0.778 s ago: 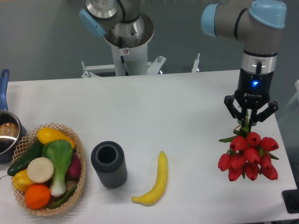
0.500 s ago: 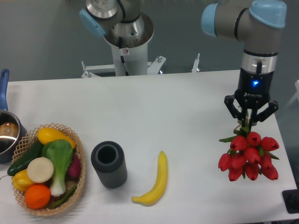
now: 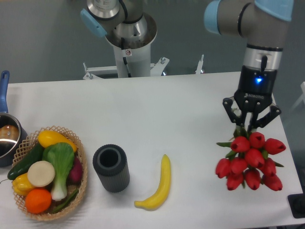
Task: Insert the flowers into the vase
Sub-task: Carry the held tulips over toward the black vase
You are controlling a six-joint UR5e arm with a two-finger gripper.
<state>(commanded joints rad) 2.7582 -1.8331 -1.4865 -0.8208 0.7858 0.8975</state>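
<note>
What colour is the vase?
Dark grey, ribbed sides: the vase, in the fixed camera view.

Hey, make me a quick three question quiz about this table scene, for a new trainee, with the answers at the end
1. True or false: the flowers are already in the vase.
2. What lies between the vase and the flowers? A) banana B) pot C) basket
3. What does the end effector hold?

Key:
1. False; they hang from the end effector, far right of the vase.
2. A, the banana.
3. The flowers, gripped at the stems.
</note>
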